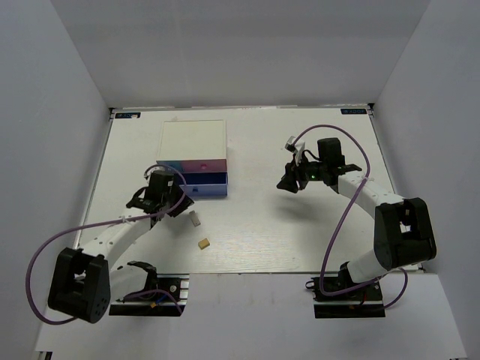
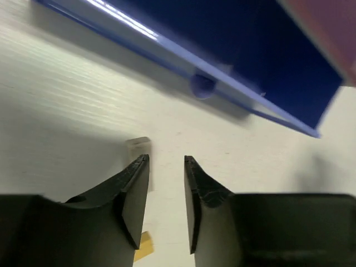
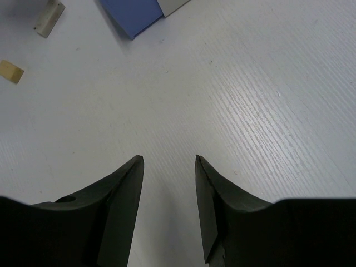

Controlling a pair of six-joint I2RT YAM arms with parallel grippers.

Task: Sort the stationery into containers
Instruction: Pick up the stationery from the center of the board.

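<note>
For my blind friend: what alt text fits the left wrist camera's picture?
The left gripper hovers over a white table, its two black fingers slightly apart and holding nothing. A small pale eraser block lies just past one fingertip, a tan eraser piece shows lower down, and an open blue drawer crosses the top.

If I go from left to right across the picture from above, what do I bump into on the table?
left claw → white eraser → tan eraser → right claw. The drawer box stretches over several of these, so it is left out.

Parted claw (image 3: 168,159) over white table (image 3: 250,83)
</note>
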